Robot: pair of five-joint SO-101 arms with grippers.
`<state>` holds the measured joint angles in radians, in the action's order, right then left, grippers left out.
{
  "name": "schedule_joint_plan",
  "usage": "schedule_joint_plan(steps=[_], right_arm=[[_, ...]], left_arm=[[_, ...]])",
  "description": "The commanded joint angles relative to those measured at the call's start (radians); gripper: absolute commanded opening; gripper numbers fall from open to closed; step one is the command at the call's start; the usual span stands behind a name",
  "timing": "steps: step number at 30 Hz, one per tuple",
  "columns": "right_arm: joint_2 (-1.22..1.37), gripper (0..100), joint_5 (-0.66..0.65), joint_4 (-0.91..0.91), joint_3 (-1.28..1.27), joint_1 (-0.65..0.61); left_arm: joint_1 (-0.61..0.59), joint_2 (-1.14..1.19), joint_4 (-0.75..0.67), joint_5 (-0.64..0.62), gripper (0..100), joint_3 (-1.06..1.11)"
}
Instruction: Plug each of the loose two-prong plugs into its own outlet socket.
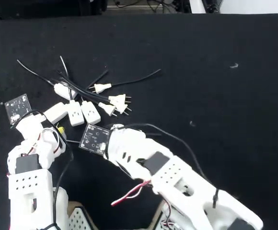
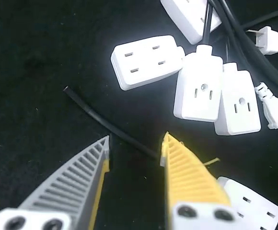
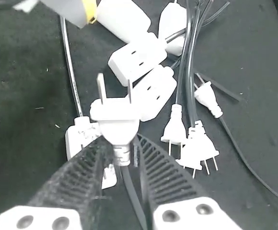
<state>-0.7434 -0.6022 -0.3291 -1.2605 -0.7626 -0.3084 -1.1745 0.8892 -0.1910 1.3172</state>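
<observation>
My right gripper (image 3: 121, 143) is shut on the neck of a white two-prong plug (image 3: 115, 119); its prongs point toward the white outlet sockets (image 3: 136, 57) (image 3: 153, 91) just ahead. Another socket (image 3: 79, 139) lies under the left finger. Four loose plugs (image 3: 175, 127) (image 3: 196, 146) (image 3: 208, 98) lie beside them on black cords. My left gripper (image 2: 135, 143) stands open above the mat with a black cord (image 2: 105, 124) running between its fingers, short of three sockets (image 2: 146, 60) (image 2: 199, 86) (image 2: 237, 103). From above, the sockets (image 1: 75, 113) sit in a row with the plugs (image 1: 119, 99) to their right.
A black mat (image 1: 215, 96) covers the table, bare across its right half. Black cords (image 1: 129, 81) fan out behind the sockets. A small circuit board (image 1: 18, 108) is mounted on the left arm's wrist. Both arms reach in from the near side.
</observation>
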Motion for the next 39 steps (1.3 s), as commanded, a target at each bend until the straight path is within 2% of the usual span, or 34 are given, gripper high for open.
schedule_joint_plan(steps=[1,5,13,17,22,27,32,35,39], right_arm=[[-0.047,1.1,-0.009,0.028,0.004,-0.009],[-0.047,1.1,-0.008,0.028,0.004,-0.009],[-0.05,1.1,-0.003,0.028,0.004,-0.009],[-0.051,1.1,0.087,0.014,0.012,-0.009],[-0.053,1.1,0.1,-0.097,0.067,-0.009],[-0.053,1.1,0.101,-0.097,0.068,-0.009],[-0.064,1.1,0.218,-0.092,0.074,-0.009],[-0.11,1.1,0.232,-0.091,0.062,-0.009],[-0.2,1.1,0.232,-0.091,0.021,-0.009]], left_arm=[[-0.005,-0.014,0.003,-0.011,18,-0.056],[0.019,-0.014,-0.006,-0.009,18,-0.074],[0.162,-0.014,-0.005,-0.014,18,-0.097],[0.171,-0.014,0.003,-0.014,18,-0.156],[0.177,-0.012,0.003,-0.023,18,-0.188],[0.237,-0.014,0.003,-0.095,18,-0.199],[0.349,-0.014,0.0,-0.092,18,-0.203],[0.406,-0.014,-0.002,-0.092,18,-0.185],[0.414,-0.014,-0.005,-0.091,18,-0.15]])
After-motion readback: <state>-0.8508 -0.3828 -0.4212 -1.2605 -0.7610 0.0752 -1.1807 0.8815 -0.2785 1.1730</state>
